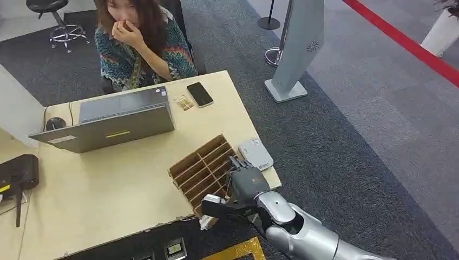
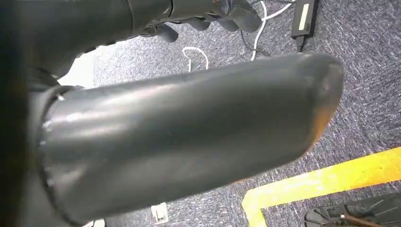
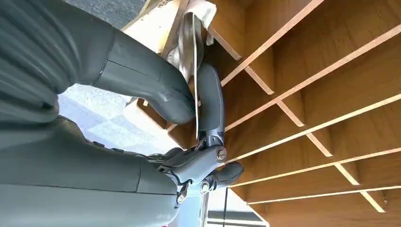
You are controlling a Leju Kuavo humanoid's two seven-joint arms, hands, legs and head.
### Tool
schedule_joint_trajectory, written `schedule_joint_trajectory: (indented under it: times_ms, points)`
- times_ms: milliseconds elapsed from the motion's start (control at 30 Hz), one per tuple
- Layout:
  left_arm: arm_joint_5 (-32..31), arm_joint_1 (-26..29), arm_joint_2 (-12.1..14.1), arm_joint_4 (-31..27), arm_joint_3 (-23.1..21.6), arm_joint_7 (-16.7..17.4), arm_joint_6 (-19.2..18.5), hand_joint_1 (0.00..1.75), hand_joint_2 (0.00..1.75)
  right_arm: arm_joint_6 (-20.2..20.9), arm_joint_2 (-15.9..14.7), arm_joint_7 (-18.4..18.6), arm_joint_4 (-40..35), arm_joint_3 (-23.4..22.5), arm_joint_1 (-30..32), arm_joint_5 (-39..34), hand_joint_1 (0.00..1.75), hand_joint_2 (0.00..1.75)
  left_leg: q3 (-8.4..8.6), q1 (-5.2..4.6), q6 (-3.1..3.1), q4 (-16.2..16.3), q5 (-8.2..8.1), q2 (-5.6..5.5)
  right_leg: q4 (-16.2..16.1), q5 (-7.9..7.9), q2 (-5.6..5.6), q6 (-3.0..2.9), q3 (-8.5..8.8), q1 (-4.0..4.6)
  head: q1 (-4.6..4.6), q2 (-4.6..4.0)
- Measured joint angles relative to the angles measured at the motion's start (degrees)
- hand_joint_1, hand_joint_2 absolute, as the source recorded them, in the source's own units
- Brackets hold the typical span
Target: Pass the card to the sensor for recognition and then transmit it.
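Pinching a thin white card (image 3: 195, 71) edge-on between its thick grey thumb (image 3: 151, 90) and a darker finger (image 3: 209, 104), the robot's right hand (image 1: 246, 181) hovers over the near right corner of the table (image 1: 108, 189). The card stands in that pinch just above the wooden divider tray (image 1: 203, 168), close to one of its slotted compartments; from the wrist view I cannot tell whether its lower edge touches the wood. The rest of the hand's fingers are extended past the pinch. The silver right arm (image 1: 303, 233) comes up from the lower right to reach it.

Just beside the hand, toward the table's right edge, lies a small grey-white sensor pad (image 1: 255, 153), flat on the tabletop and touching nothing the hand carries. The card is near it but over the tray, not over the pad.

Farther back sit an open grey laptop (image 1: 116, 119), a dark phone (image 1: 200, 94) and a small packet (image 1: 183, 103) next to it, with a black mouse (image 1: 54, 123) at the left. A person in a patterned sweater (image 1: 143, 51) sits behind the table, one hand raised to the face.

The left hand (image 2: 208, 14) hangs over grey carpet (image 2: 369, 71) near a yellow floor stripe (image 2: 326, 182); its fingers look curled, though how tightly I cannot tell.
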Motion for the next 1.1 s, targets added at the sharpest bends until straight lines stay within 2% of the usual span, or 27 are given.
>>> schedule_joint_trajectory:
  times_ms: [367,633,933,1100]
  points:
    - [0.0,-0.01,-0.26,0.0,-0.59,-0.13,-0.13,0.0,0.0,0.0,0.24,-2.07,0.24,-0.7,-1.72,2.6,1.75,1.75,0.0,0.0,0.0,0.0,0.0,0.0,0.0,0.0,0.0,0.0,0.0,0.0,0.0,0.0]
    - [-1.22,-0.81,-0.28,0.0,-1.57,-0.13,-0.79,0.0,0.0,2.8,-0.46,-3.17,-2.71,-4.19,-7.46,2.89,1.75,1.75,0.01,0.0,0.0,0.01,0.02,0.04,0.0,0.04,0.02,-0.01,0.01,-0.01,0.0,0.0]
    - [-3.1,-2.75,-0.44,0.0,-2.78,0.42,-2.25,0.0,0.0,4.2,-1.75,-2.97,-3.72,-6.67,-18.7,-4.92,1.75,1.75,-0.02,-0.01,-0.01,0.01,0.06,0.05,0.01,0.09,0.02,-0.05,0.0,0.0,0.04,0.0]
    - [-4.22,-4.04,-0.48,0.0,-3.21,0.81,-3.08,0.0,0.0,6.32,-2.08,-2.53,-2.95,-6.58,-28.98,-9.99,1.75,1.75,-0.05,0.0,0.01,0.01,0.09,0.04,0.03,0.13,0.01,-0.08,-0.04,0.01,0.02,0.0]
